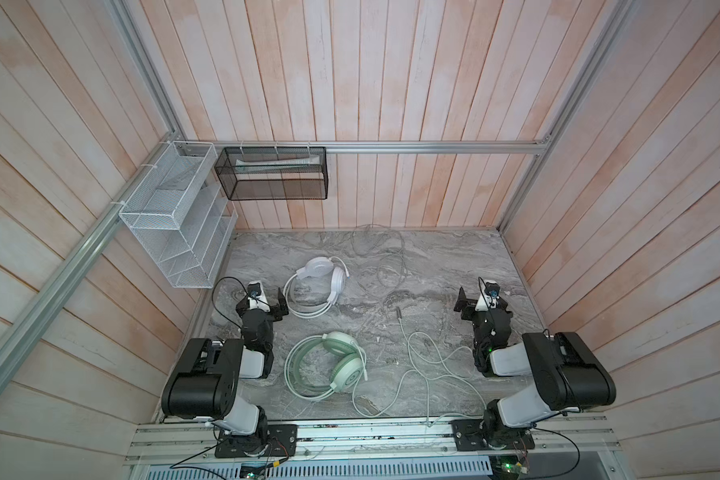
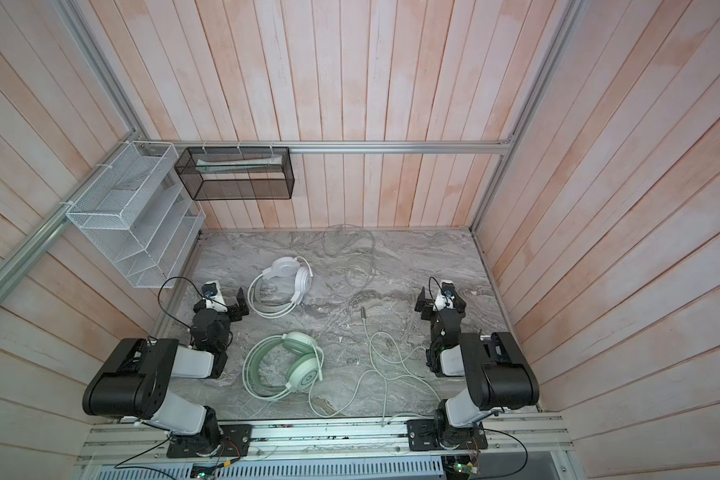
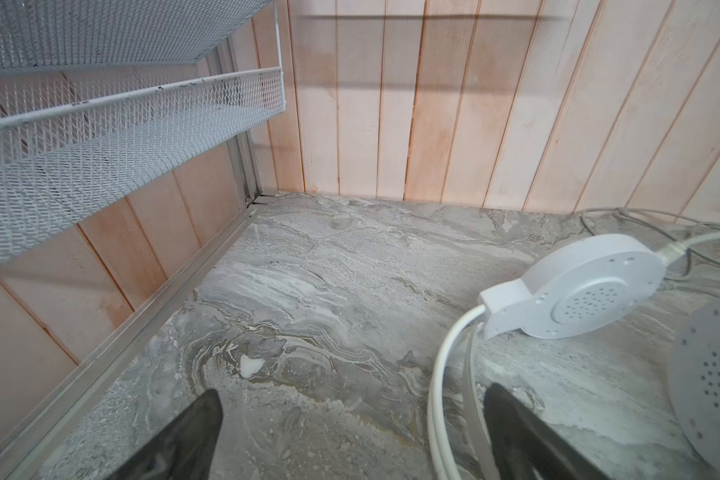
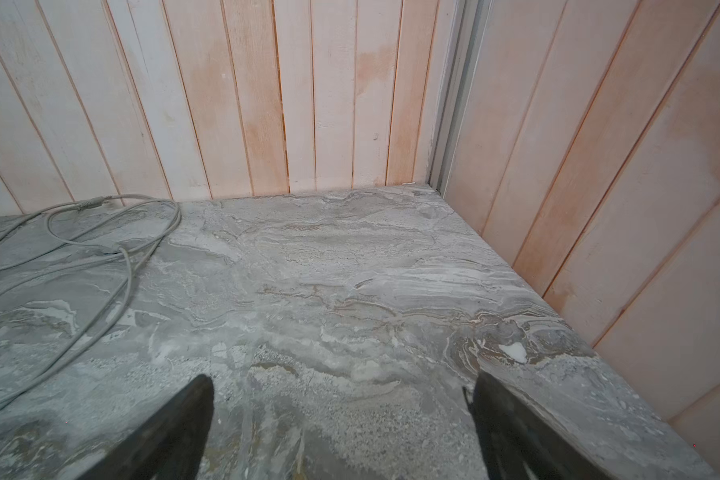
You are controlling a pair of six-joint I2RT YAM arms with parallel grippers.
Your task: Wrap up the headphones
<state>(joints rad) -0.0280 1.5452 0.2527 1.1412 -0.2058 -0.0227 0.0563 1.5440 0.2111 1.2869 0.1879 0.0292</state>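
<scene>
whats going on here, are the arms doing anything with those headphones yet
Not yet. Both the left gripper and right gripper are open and empty, low over the marble table. The white headset lies beside the left gripper, the mint green headset nearer the arm bases. Their cables sprawl loose, unwrapped.
</scene>
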